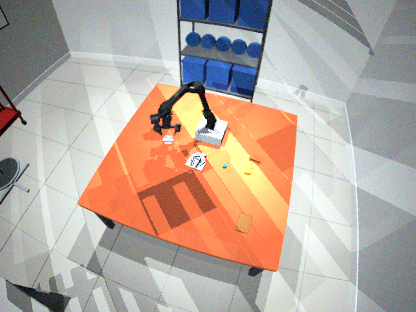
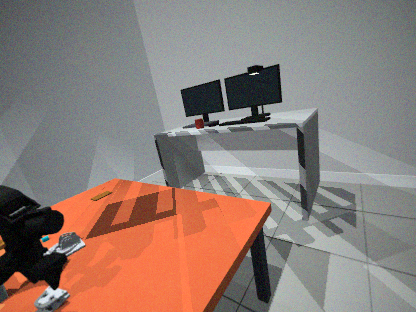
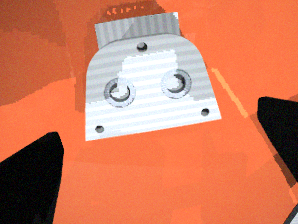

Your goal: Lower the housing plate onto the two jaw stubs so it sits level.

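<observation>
The housing plate [image 1: 168, 139] [image 2: 52, 299] [image 3: 145, 107] is pale grey, with a finely ribbed surface. Its outline is an arch: one long straight edge, two slightly flaring sides and a rounded opposite end. Two round, raised collars with recessed centres stand side by side on its face. Three small dark holes form a triangle, one near the rounded end and one near each straight-edge corner. A ribbed rectangular portion projects beyond the rounded end.

The plate is located at the orange table [image 1: 125, 185] [image 2: 165, 235] [image 3: 150, 185], below the gripper [image 1: 168, 130] [image 2: 47, 280] [image 3: 161, 124] and apart from the pale assembly [image 1: 196, 161] [image 2: 67, 244], which bears dark curved markings in the top view. The plate is therefore not seated on that assembly.

The gripper is released and spread wide, with nothing grasped. Its matte black, tapering fingers stand on either side of the plate in the wrist view, with orange surface visible between each finger and the plate; neither appears to touch it.

The black, jointed arm [image 1: 172, 100] [image 2: 20, 230] rises from a pale, box-shaped pedestal [image 1: 209, 138]. Elsewhere on the table lie a small cyan piece [image 1: 224, 165] [image 2: 45, 239], a yellow piece [image 1: 248, 170], and a flat, tan rectangular piece [image 1: 244, 223] [image 2: 101, 195].
</observation>
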`<state>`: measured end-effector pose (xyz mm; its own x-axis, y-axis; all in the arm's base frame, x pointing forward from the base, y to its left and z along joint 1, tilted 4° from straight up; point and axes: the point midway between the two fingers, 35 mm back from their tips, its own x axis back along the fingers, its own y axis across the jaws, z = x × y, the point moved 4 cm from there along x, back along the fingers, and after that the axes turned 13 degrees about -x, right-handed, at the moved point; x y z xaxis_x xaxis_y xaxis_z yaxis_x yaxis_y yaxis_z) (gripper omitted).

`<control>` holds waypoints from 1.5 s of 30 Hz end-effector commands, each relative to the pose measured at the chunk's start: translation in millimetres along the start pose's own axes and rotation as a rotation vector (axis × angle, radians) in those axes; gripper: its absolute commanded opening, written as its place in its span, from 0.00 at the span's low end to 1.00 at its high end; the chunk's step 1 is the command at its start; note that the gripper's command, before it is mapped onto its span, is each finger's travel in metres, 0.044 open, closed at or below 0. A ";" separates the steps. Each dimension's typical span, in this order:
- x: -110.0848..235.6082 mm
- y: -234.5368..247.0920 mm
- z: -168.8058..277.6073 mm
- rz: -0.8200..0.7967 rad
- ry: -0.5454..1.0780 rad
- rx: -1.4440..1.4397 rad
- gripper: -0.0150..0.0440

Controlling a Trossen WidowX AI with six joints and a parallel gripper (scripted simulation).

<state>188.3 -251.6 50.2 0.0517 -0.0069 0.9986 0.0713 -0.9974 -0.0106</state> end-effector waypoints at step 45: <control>-22.1 1.7 1.5 0.001 0.001 -0.001 1.00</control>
<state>190.1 -254.8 37.6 0.0427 0.0047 0.9991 0.0697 -0.9976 0.0018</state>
